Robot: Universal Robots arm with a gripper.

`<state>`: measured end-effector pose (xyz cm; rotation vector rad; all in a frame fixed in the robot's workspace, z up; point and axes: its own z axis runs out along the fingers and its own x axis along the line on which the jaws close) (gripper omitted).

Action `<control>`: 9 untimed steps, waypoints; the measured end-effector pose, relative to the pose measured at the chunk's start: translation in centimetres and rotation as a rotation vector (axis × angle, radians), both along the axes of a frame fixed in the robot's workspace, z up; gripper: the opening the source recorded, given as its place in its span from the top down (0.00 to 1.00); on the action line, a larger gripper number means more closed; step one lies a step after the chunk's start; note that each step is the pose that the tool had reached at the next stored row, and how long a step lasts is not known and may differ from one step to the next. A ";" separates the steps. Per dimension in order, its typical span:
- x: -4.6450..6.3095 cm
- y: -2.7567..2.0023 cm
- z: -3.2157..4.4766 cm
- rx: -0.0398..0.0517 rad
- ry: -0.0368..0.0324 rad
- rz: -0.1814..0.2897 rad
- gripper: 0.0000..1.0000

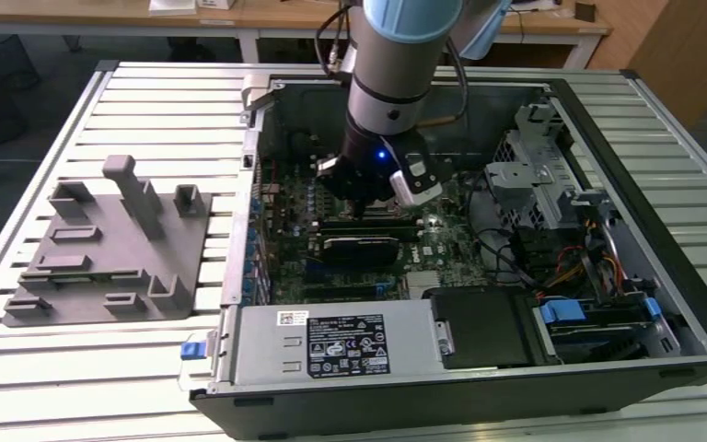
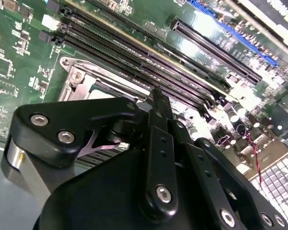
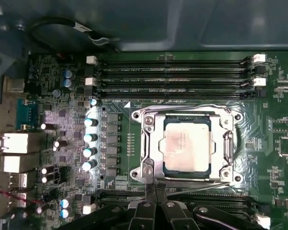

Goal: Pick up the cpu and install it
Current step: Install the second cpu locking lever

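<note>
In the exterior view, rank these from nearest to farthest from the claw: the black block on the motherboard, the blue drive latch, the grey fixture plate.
1. Black block: on the motherboard, just below the claw.
2. Blue drive latch: inside the case, toward the exterior view's right.
3. Grey fixture plate: outside the case, on the table at the exterior view's left.
</note>
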<state>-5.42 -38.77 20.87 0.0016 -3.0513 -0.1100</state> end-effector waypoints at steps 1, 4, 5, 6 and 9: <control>0.0 -0.05 -0.08 0.0031 -0.0001 0.000 0.89; -0.2 -0.34 -0.28 0.0107 -0.0001 0.000 0.89; -0.2 -0.45 -0.30 0.0157 0.0000 0.000 0.89; -0.3 -0.53 -0.33 0.0217 -0.0001 0.000 0.89; -0.4 -0.82 -0.39 0.0431 -0.0001 0.000 0.89</control>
